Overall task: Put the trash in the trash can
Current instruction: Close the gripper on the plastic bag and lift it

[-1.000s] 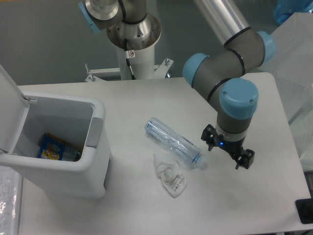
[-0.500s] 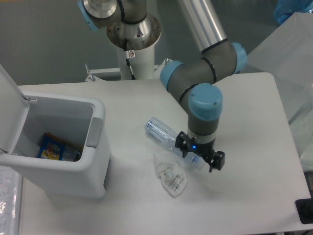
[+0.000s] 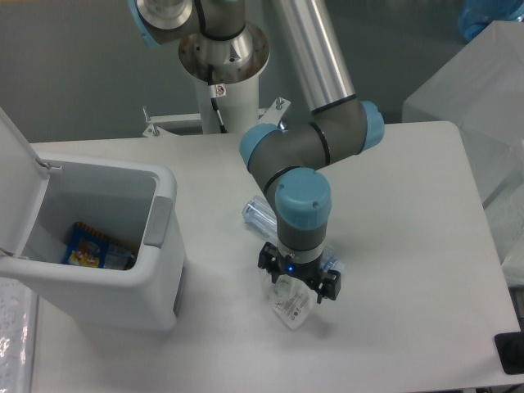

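Near the front edge of the desk (image 3: pixel 409 344), the gripper (image 3: pixel 298 282) hangs over the small crumpled wrapper (image 3: pixel 293 309), its fingers spread and holding nothing. Just behind, the crushed bottle (image 3: pixel 260 214) lies mostly hidden by the arm. To grab well, I think it should drop straight down around the wrapper's middle, then squeeze gently. By the desk's left edge, the trash can (image 3: pixel 106 278) waits with its lid up.

The trash can (image 3: pixel 123 270) stands open at the left of the frame, its lid (image 3: pixel 16 188) raised at the far left, so the mouth is free from above. Between it and the gripper (image 3: pixel 298 282) in the lower middle, the surface (image 3: pixel 221 352) is bare. The bottle (image 3: pixel 260 214) lies behind the arm.
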